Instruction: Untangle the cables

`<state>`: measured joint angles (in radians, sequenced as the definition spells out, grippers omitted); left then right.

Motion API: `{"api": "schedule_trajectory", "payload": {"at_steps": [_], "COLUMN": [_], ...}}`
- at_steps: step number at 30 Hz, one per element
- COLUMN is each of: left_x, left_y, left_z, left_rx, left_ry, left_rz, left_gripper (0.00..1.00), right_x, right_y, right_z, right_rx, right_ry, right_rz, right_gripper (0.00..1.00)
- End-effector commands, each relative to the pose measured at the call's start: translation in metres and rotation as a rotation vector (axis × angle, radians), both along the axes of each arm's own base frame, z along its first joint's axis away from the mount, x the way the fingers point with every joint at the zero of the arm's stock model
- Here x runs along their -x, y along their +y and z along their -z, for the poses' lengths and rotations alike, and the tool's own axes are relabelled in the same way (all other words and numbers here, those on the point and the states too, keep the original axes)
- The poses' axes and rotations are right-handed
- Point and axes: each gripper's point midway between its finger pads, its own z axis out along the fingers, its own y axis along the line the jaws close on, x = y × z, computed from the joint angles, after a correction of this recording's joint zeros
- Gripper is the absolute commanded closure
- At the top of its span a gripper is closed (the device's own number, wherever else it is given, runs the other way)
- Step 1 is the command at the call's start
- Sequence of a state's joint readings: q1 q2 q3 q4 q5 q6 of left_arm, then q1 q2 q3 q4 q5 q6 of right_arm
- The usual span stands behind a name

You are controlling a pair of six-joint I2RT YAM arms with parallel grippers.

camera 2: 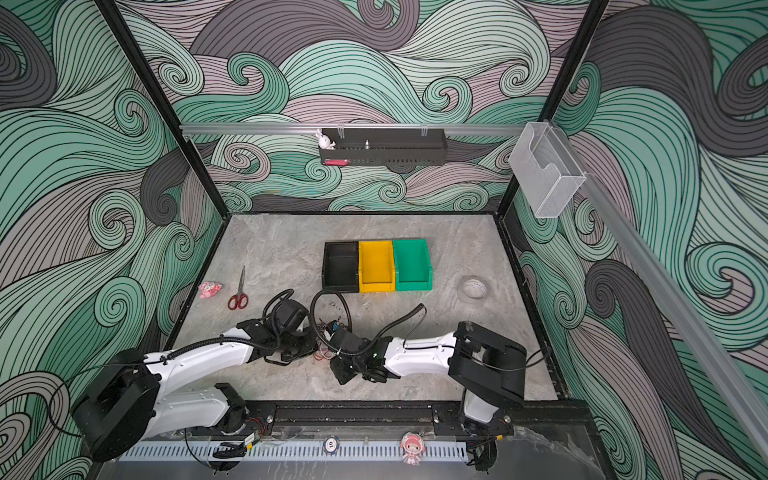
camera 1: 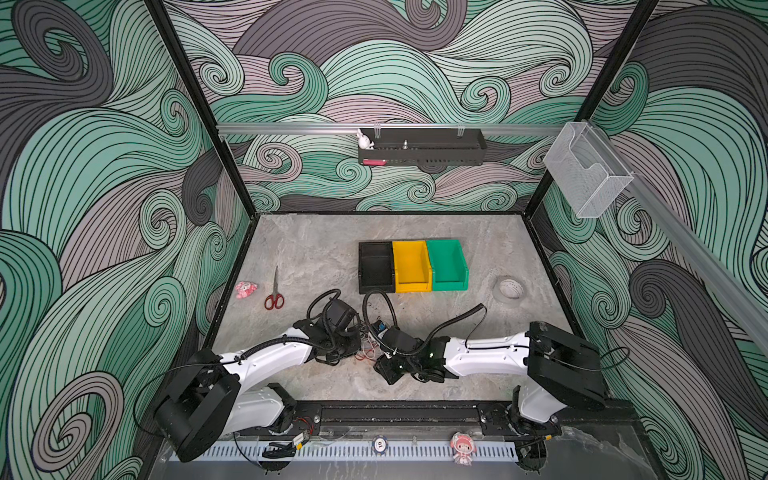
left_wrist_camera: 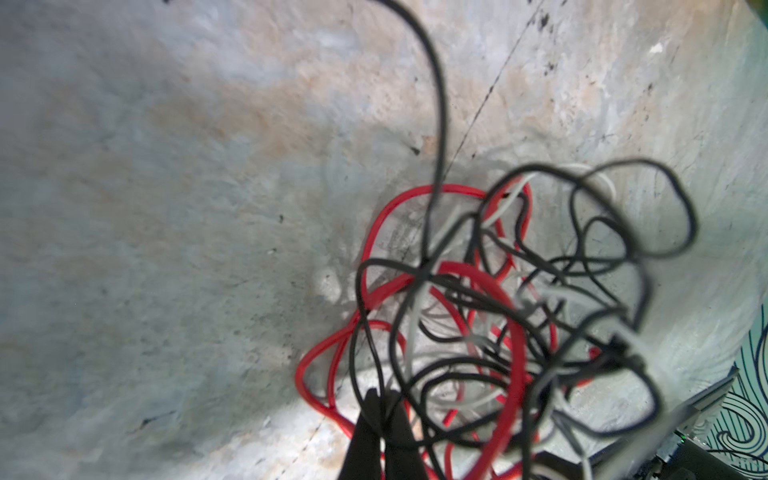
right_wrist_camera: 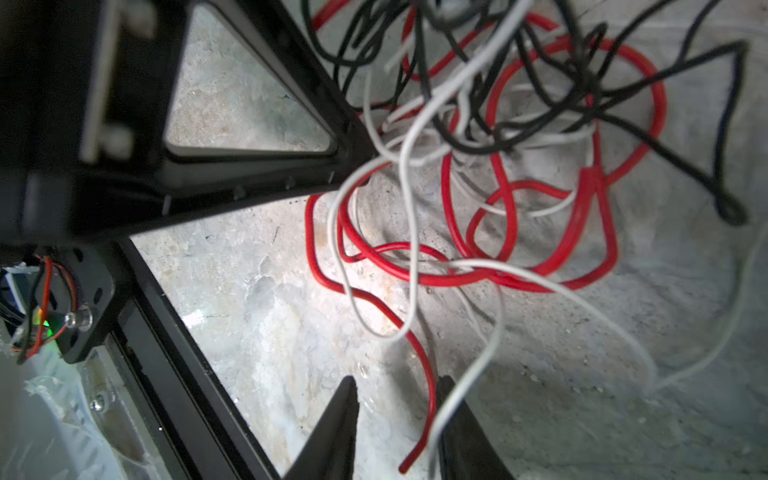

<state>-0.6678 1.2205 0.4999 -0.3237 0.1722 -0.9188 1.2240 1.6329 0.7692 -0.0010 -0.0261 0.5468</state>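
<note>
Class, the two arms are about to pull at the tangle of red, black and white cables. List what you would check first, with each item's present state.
1. Left gripper shut: ok.
2. Strand pinched in it: cannot tell, tips blurred.
3. Right gripper gripping: not ok; jaws apart, red cable end and white cable between them.
4. Cables separated: not ok; all one knot.
5. Scissors clear of the knot: ok, well apart.

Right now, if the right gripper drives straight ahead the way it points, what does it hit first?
The right gripper would likely first meet the loose end of the red cable, lying between its open jaws, with a white cable beside it. The tangle lies beyond. Depth is unclear.
</note>
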Motion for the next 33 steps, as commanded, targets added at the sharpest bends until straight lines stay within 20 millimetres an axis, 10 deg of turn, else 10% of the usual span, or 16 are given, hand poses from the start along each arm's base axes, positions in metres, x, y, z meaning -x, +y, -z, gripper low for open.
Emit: {"api": "schedule_trajectory", "payload": {"at_steps": [1, 22, 33], "left_x": [-0.002, 0.001, 0.001], "left_y": [0.005, 0.005, 0.008], "left_z": [0.000, -0.002, -0.004], "left_rx": [-0.007, 0.008, -0.005], "left_ry": [-0.006, -0.016, -0.024], "left_rz": [-0.023, -0.015, -0.015], "left_gripper": [0.94, 0.94, 0.94], "right_x": [-0.010, -0.031, -0.044], "right_y": [0.001, -0.006, -0.034], "right_z": [-0.011, -0.015, -0.020], "right_rx": [0.000, -0.026, 0.030], "right_ry": [-0.050, -0.014, -0.081], "right_rz": [0.003, 0.018, 0.087], "right_gripper": [0.74, 0.70, 1.00]}}
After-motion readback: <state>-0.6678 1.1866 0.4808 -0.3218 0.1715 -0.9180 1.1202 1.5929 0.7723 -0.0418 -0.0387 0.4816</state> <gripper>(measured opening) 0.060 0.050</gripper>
